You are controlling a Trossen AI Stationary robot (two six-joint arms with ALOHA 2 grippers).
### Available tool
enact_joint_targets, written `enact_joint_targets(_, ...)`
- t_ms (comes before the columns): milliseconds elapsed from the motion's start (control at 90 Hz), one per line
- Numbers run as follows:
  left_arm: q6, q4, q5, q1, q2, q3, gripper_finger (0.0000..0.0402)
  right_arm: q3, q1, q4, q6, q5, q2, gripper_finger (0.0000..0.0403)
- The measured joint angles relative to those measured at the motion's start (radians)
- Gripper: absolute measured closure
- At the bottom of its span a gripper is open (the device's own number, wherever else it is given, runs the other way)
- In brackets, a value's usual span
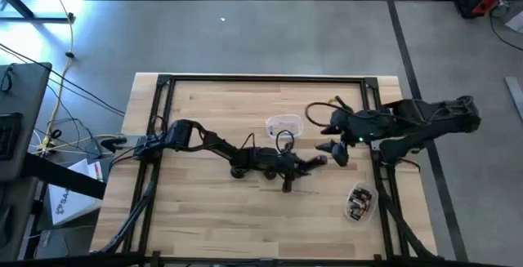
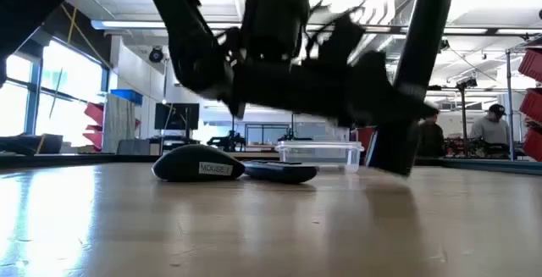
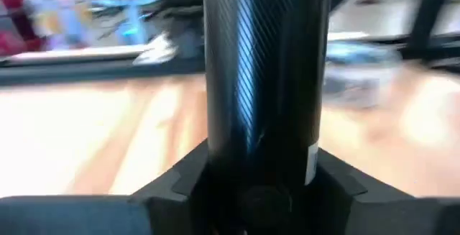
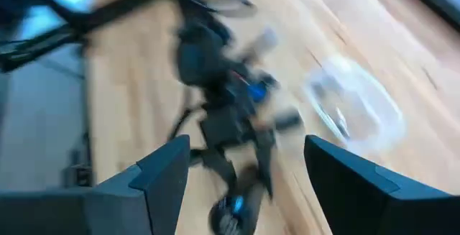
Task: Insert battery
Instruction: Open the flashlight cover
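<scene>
Worktop: bare wood [image 1: 204,218] on most of the top, framed by black rails along its edges; I have plenty of open room at the front and on my left side.
Left arm: stretched flat across the middle, its pincer [image 1: 315,162] near the centre; whether those fingers are apart or together I cannot tell.
Right arm: reaching in from the right edge, my right pincer [image 1: 331,149] hanging just beside the left one with fingers [image 4: 162,170] spread apart and nothing between them.
Clear container: an empty-looking tub [image 1: 283,126] behind both pincers, near enough to knock.
Mouse: lying on the worktop [image 2: 198,167] in the low view, a dark flat piece [image 2: 279,172] just beside it, perhaps its cover.
Battery supply: a small tub [image 1: 359,202] with cells near the right front rail, well apart from the mouse.
Progress: I judge it early; no battery is held and none shows seated.
</scene>
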Motion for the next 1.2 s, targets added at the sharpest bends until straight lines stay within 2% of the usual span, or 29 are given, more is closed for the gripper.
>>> enact_joint_targets(167, 0.016, -0.027, -0.101, 0.007, -0.001, 0.002, 0.0268, -0.001, 0.008, -0.151, 0.182, 0.003, 0.039, 0.0160)
enact_joint_targets(311, -0.008, -0.031, -0.106, 0.008, -0.001, 0.002, 0.0268, -0.002, 0.005, -0.170, 0.254, 0.021, 0.106, 0.0160)
enact_joint_targets(511, -0.007, -0.057, -0.131, 0.001, -0.003, 0.003, 0.0268, -0.002, -0.011, -0.173, 0.363, -0.021, 0.187, 0.0161)
enact_joint_targets(667, -0.005, -0.066, -0.131, -0.005, -0.004, 0.003, 0.0268, -0.002, -0.028, -0.184, 0.422, -0.064, 0.199, 0.0185)
enact_joint_targets(1011, 0.023, -0.056, -0.128, -0.012, -0.003, 0.003, 0.0268, -0.001, -0.032, -0.176, 0.449, -0.163, 0.196, 0.0278)
enact_joint_targets(1133, 0.021, -0.056, -0.126, -0.012, -0.003, 0.002, 0.0268, 0.000, -0.033, -0.175, 0.391, -0.185, 0.195, 0.0290)
enact_joint_targets(1200, 0.015, -0.057, -0.089, -0.012, -0.006, 0.000, 0.0268, 0.000, -0.033, -0.174, 0.321, -0.206, 0.195, 0.0291)
